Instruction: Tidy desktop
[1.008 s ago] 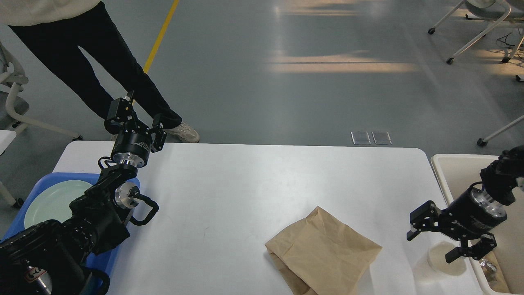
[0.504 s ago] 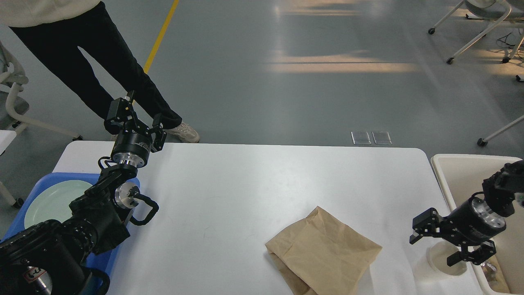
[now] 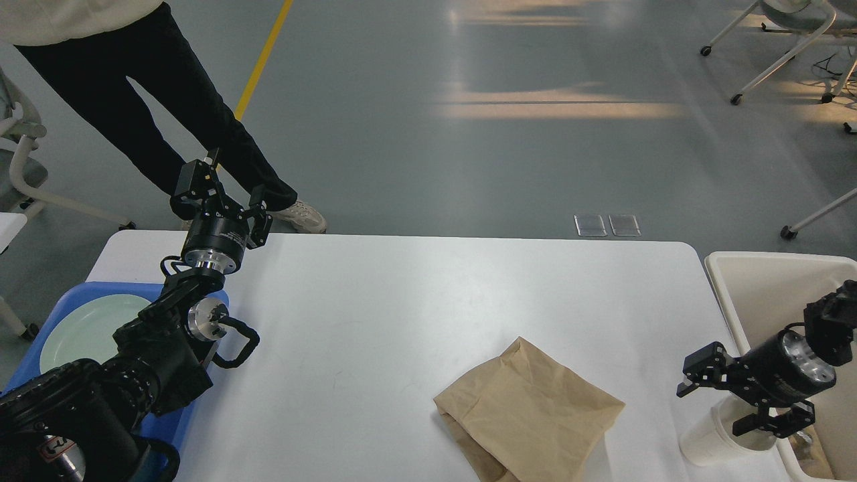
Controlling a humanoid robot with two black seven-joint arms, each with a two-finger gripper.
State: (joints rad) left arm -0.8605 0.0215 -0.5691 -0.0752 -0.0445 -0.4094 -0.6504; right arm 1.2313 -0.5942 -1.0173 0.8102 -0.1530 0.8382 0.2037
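The white desktop [image 3: 415, 314] holds a crumpled brown paper bag [image 3: 529, 415] at the front right of centre. A white paper cup [image 3: 706, 442] stands at the front right corner, leaning with its base toward the lower left. My right gripper [image 3: 713, 410] is open, with one finger in the cup's mouth and the other outside the cup. I cannot tell whether they press on it. My left gripper [image 3: 222, 194] is open and empty, raised over the table's far left edge.
A blue tray [image 3: 63, 301] with a pale green plate [image 3: 87, 328] sits at the left, partly under my left arm. A cream bin [image 3: 756, 281] stands beside the table's right edge. A person's legs [image 3: 201, 134] stand behind the far left corner.
My right gripper has moved right and down toward the front corner, closing in on the cup's rim, one finger inside. The cup now leans and shows its side. The left arm has not moved.
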